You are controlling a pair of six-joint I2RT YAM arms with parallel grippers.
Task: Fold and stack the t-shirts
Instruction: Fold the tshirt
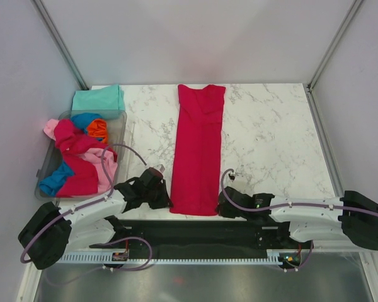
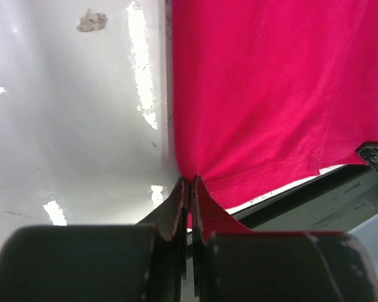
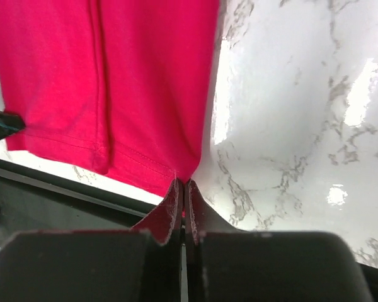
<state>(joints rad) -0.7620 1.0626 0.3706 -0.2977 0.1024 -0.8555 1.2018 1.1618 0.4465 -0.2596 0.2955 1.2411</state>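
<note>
A crimson-red t-shirt (image 1: 198, 148) lies folded into a long narrow strip down the middle of the marble table, hem toward me. My left gripper (image 1: 166, 200) is shut on the near left corner of the red t-shirt (image 2: 264, 94), cloth pinched between its fingertips (image 2: 180, 192). My right gripper (image 1: 220, 204) is shut on the near right corner of the same t-shirt (image 3: 145, 82). A mint-teal t-shirt (image 1: 98, 98) lies folded at the back left. Pink, blue, orange and red t-shirts (image 1: 82, 157) are heaped in a bin.
The clear plastic bin (image 1: 50, 167) stands at the left edge of the marble table (image 1: 271, 138). Grey walls close in the back and both sides. A black base rail (image 1: 201, 233) runs along the near edge between the arms.
</note>
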